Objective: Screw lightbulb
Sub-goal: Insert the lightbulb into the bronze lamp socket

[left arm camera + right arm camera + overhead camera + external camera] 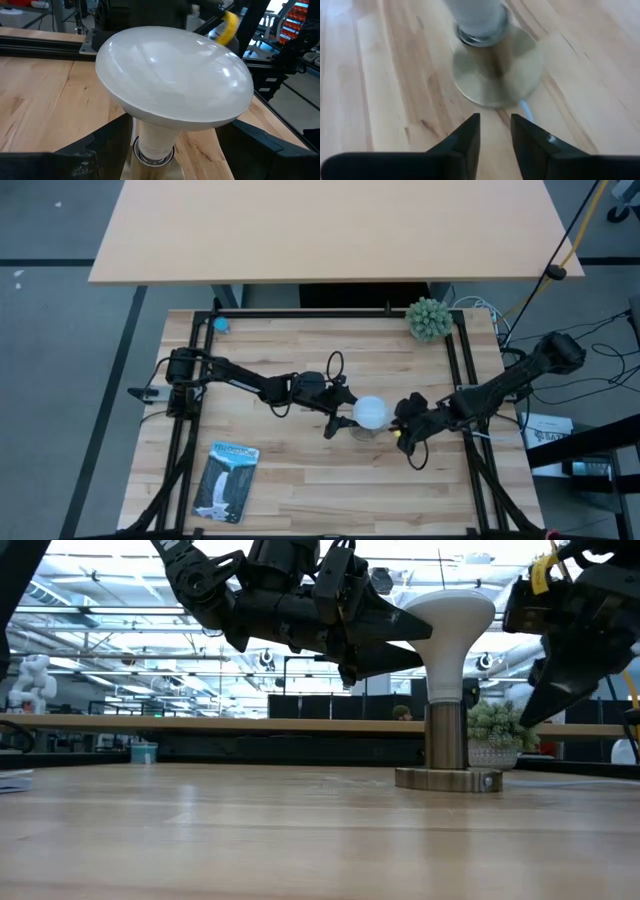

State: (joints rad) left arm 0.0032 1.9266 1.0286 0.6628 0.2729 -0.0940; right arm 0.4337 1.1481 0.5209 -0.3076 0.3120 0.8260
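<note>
lightbulb [172,80] between left end effector [165,150] fingers, untouched

The lightbulb [372,412], white with a wide frosted dome and narrower pale neck, stands upright, neck down in a round brass socket base [448,779], toward four o'clock of the table's centre

Lightbulb [479,17] is getting cut off in right wrist view, only the neck showing above the socket base [497,70], all motion-blurred. In left wrist view the picture's bottom edge is cutting off most of that base. White cord near the base: too blurred to trace.
</note>
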